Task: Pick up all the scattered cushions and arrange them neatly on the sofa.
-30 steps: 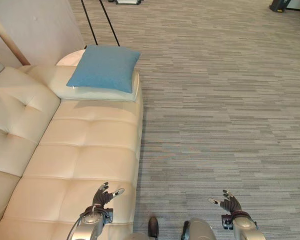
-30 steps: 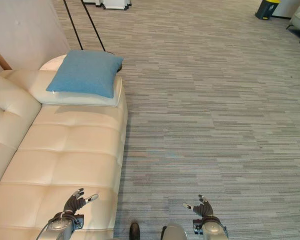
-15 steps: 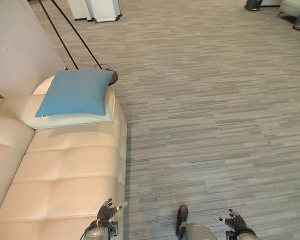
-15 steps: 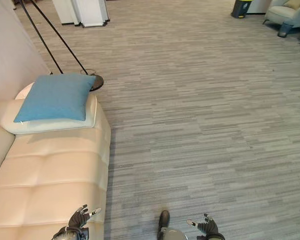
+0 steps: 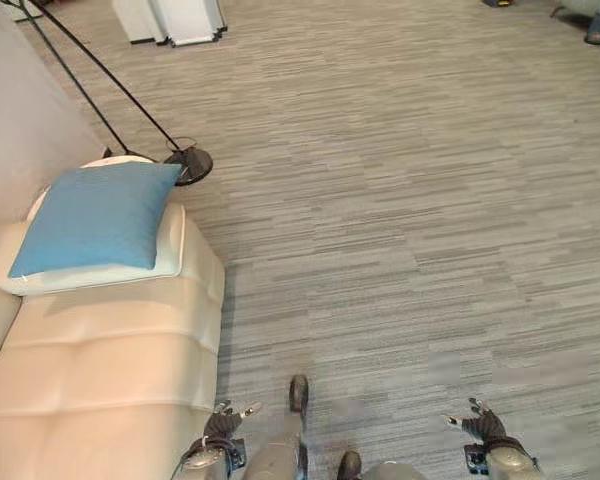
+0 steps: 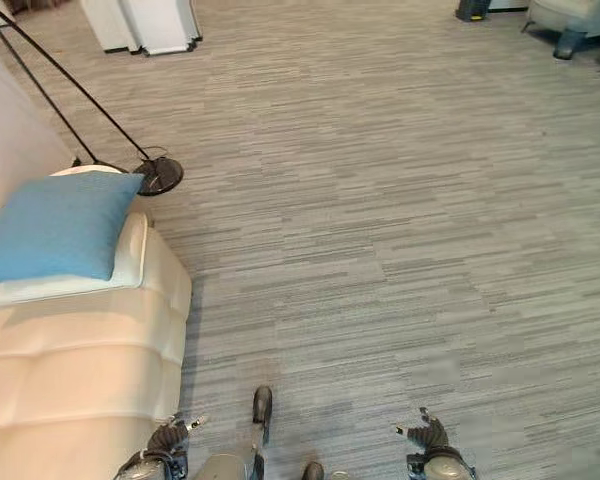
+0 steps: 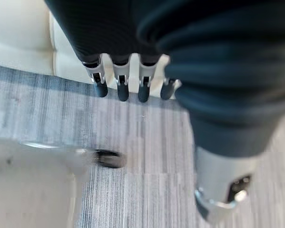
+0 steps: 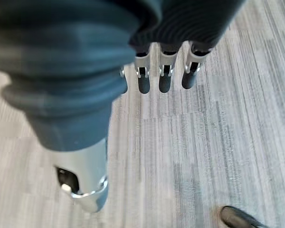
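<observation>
The view has swung from the sofa (image 5: 100,350) toward bare carpet (image 5: 410,200), seeking more cushions; 1 blue cushion (image 5: 92,215) sits on its armrest (both hands, left hand (image 5: 220,425) and right hand (image 5: 483,427), spread, empty).

Square blue fabric cushion (image 5: 95,217), plain and unpatterned, on a paler cream-white pad (image 5: 170,255). Cream leather tufted sofa (image 5: 100,370), its seat marked by stitched seams. Carpeted floor (image 5: 410,200) in grey with fine streaks of lighter and darker grey. Black thin-legged stand with round black base (image 5: 188,162). White cabinet (image 5: 170,18) at the far edge of the floor. Left hand (image 7: 128,78) and right hand (image 8: 164,71): silver fingers, dark tips, dark ribbed covers.
</observation>
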`<state>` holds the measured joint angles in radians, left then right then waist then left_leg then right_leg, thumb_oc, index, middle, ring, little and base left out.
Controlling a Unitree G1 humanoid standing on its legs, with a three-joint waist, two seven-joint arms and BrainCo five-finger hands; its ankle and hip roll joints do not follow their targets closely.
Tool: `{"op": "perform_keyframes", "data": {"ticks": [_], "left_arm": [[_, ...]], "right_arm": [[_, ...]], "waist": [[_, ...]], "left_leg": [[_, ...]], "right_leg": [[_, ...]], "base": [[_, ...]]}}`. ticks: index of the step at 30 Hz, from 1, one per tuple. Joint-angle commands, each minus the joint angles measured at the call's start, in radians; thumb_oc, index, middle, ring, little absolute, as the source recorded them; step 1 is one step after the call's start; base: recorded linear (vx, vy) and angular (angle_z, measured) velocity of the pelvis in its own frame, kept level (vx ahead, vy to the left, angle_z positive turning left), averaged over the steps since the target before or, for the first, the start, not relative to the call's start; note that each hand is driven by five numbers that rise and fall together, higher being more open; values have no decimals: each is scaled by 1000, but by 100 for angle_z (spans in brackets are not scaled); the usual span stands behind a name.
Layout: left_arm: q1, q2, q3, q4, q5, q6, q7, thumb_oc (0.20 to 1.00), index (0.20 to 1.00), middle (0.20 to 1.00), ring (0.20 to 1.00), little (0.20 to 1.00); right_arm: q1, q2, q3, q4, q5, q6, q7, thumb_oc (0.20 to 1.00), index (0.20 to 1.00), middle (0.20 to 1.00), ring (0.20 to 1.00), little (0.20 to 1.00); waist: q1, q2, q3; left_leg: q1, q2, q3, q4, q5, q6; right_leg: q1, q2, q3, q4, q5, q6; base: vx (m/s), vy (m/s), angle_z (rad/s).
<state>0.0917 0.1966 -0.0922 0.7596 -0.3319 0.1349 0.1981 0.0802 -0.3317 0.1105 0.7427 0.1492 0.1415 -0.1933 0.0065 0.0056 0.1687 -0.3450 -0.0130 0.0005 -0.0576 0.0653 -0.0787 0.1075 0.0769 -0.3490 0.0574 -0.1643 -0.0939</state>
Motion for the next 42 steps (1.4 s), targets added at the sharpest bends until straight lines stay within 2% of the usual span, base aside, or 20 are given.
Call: {"op": "perform_keyframes", "data": {"ticks": [1,4,7,8,9,10,11,14,15,17,19,22,25,29,31,35,37,38,40,42], "left_arm": [[19,37,11,-37,16,-16,25,1000,1000,1000,1000,1000],[10,39,7,-4,23,-16,24,1000,1000,1000,1000,1000],[13,57,12,-20,10,-14,21,1000,1000,1000,1000,1000],[13,57,13,-20,10,-14,21,1000,1000,1000,1000,1000],[12,60,8,-29,3,-8,23,1000,1000,1000,1000,1000],[12,61,4,-33,4,-7,21,1000,1000,1000,1000,1000],[-1,65,-7,-49,7,-6,17,1000,1000,1000,1000,1000],[-10,67,-9,-62,-2,-10,16,1000,1000,1000,1000,1000],[-20,66,-12,-60,0,-10,12,1000,1000,1000,1000,1000],[-31,69,-18,-63,17,-11,1,1000,1000,1000,1000,1000],[-38,68,-18,-62,28,-14,-9,1000,1000,1000,1000,1000],[-23,58,-22,-57,38,-20,-27,1000,1000,1000,1000,1000],[-18,49,-23,-46,22,-16,-28,1000,1000,1000,1000,1000],[-23,42,-32,-39,-2,-16,-35,1000,1000,1000,1000,1000],[-22,41,-28,-39,-16,-22,-31,1000,1000,1000,1000,1000],[-10,36,-21,-35,-25,-17,-35,1000,1000,1000,1000,1000],[-7,27,-23,-21,-17,-12,-33,1000,1000,1000,1000,1000],[-7,27,-23,-21,-17,-12,-33,1000,1000,1000,1000,1000],[-12,18,-18,-10,-11,-4,-31,1000,1000,1000,1000,1000],[-18,17,-7,-3,-18,-4,-29,1000,1000,1000,1000,1000]], "right_arm": [[0,7,-19,-65,-41,-14,12,1000,1000,1000,1000,1000],[-6,27,-20,-42,-31,-19,14,1000,1000,1000,1000,1000],[-13,45,-10,-25,-17,-23,27,1000,1000,1000,1000,1000],[-14,45,-10,-25,-17,-23,27,1000,1000,1000,1000,1000],[-10,49,-5,-24,-27,-15,32,1000,1000,1000,1000,1000],[-3,53,-7,-15,-28,-9,32,1000,1000,1000,1000,1000],[-5,54,-5,-12,-30,-7,29,1000,1000,1000,1000,1000],[-6,54,-8,-7,-18,-7,30,1000,1000,1000,1000,1000],[-8,52,-8,0,-10,-7,29,1000,1000,1000,1000,1000],[-4,53,-20,2,1,-8,25,1000,1000,1000,1000,1000],[-2,53,-27,5,2,-6,25,1000,1000,1000,1000,1000],[13,53,-31,29,-3,-7,35,1000,1000,1000,1000,1000],[6,42,-21,51,-7,-13,38,1000,1000,1000,1000,1000],[-5,9,-18,63,8,-22,38,1000,1000,1000,1000,1000],[-13,2,-18,81,8,-15,39,1000,1000,1000,1000,1000],[-10,-1,-24,90,3,0,41,1000,1000,1000,1000,1000],[-3,5,-22,96,-7,6,37,1000,1000,1000,1000,1000],[-3,5,-22,96,-7,5,37,1000,1000,1000,1000,1000],[-3,5,-14,106,-16,7,32,1000,1000,1000,1000,1000],[-8,7,-8,106,-20,10,31,1000,1000,1000,1000,1000]], "waist": [[32,-30,-37],[40,-56,-55],[44,-71,-34],[46,-72,-35],[41,-74,-9],[32,-74,0],[21,-52,26],[20,-32,45],[22,-19,57],[10,-25,56],[5,-29,52],[2,-31,7],[-1,-21,-10],[18,-25,13],[29,-30,25],[42,-40,19],[38,-29,9],[37,-29,9],[42,-18,9],[44,-17,8]], "left_leg": [[139,-10,67,-30,79,22],[180,-30,85,-30,41,57],[236,-43,103,-30,-14,111],[234,-44,106,-30,-14,111],[289,-67,115,-30,-50,144],[330,-80,116,-30,-86,153],[354,-68,110,-30,-94,163],[380,-54,98,-30,-96,156],[407,-42,87,-30,-106,143],[437,-47,50,-30,-127,121],[448,-51,36,-30,-140,115],[545,-30,-29,-30,-191,96],[531,0,-37,86,-174,72],[361,-9,-37,450,-108,44],[308,6,27,525,-100,40],[279,9,132,339,-158,64],[280,18,181,124,-99,47],[282,17,180,118,-95,46],[220,33,265,-30,22,14],[182,46,316,-30,37,0]], "right_leg": [[153,-111,91,-145,6,171],[133,-157,108,-20,16,199],[-32,-213,122,331,148,237],[-38,-216,126,339,145,238],[-107,-280,108,516,271,258],[-110,-308,105,559,300,260],[-220,-280,130,624,234,225],[-290,-235,128,539,156,205],[-308,-195,120,358,128,194],[-285,-121,227,-13,189,220],[-290,-119,261,-123,229,234],[-261,-107,250,-126,253,226],[-234,-96,236,-98,233,202],[-132,-97,176,-145,198,167],[-98,-104,139,-145,167,155],[-62,-130,77,-145,130,161],[-27,-126,22,-145,99,168],[-26,-126,21,-145,99,168],[5,-110,-45,-145,71,159],[25,-102,-78,-145,59,156]], "base": [[573,205,-43],[520,216,-24],[343,199,-21],[274,241,-24],[419,288,10],[552,350,37],[405,175,31],[247,16,39],[302,-87,54],[446,-157,36],[324,-128,42],[631,-307,108],[549,-325,85],[240,-221,38],[161,-151,27],[209,-78,27],[251,-19,69],[111,2,80],[213,13,92],[269,52,97]]}}
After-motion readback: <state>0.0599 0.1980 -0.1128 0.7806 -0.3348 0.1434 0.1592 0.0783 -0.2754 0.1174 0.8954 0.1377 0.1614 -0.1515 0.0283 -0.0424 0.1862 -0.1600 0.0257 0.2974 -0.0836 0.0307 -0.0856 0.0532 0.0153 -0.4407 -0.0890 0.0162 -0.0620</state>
